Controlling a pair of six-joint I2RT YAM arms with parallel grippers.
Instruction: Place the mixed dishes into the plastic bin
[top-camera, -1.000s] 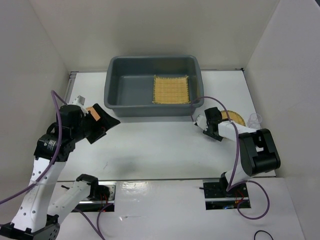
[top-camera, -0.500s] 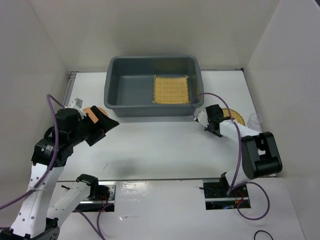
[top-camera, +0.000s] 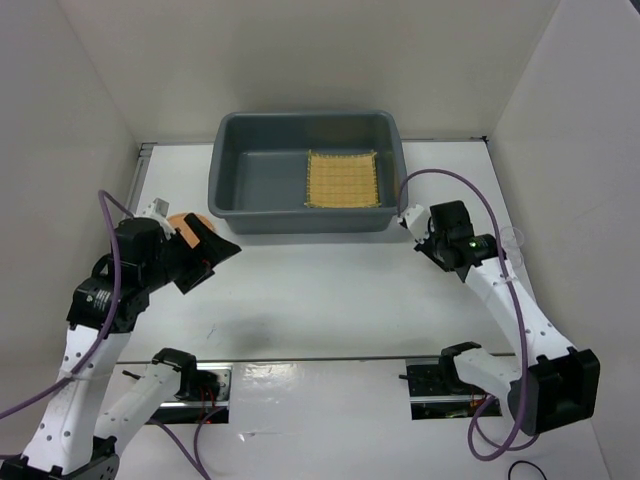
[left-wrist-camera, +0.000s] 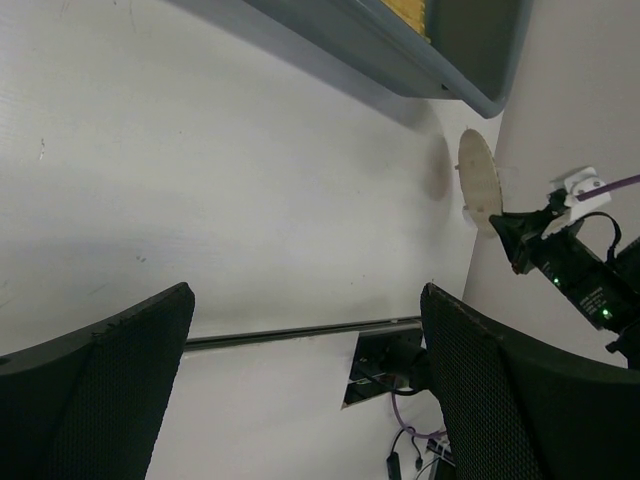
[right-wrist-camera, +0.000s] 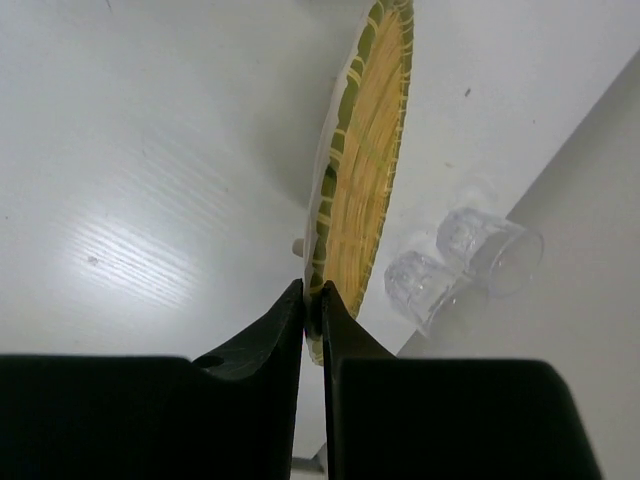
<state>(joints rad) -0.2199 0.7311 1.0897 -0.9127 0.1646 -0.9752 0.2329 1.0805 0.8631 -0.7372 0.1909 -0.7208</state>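
Observation:
The dark grey plastic bin (top-camera: 228, 170) stands at the back centre with the square yellow slatted mat (top-camera: 343, 180) lying inside it. My right gripper (top-camera: 425, 238) is shut on the rim of the round pale-yellow woven disc (right-wrist-camera: 365, 170) and holds it on edge above the table, right of the bin; the disc also shows in the left wrist view (left-wrist-camera: 479, 180). My left gripper (top-camera: 208, 255) is open and empty, left of the bin's front corner, its fingers (left-wrist-camera: 110, 390) wide apart. The orange-brown disc (top-camera: 178, 217) lies on the table, partly hidden behind the left gripper.
Two clear glasses lie on the table by the right wall, close behind the held disc; they also show in the right wrist view (right-wrist-camera: 460, 265). White walls close in the left and right sides. The arm mounts sit at the near edge.
My right arm has risen from the table with the woven disc, its elbow swinging out to the right. The left gripper has hardly moved.

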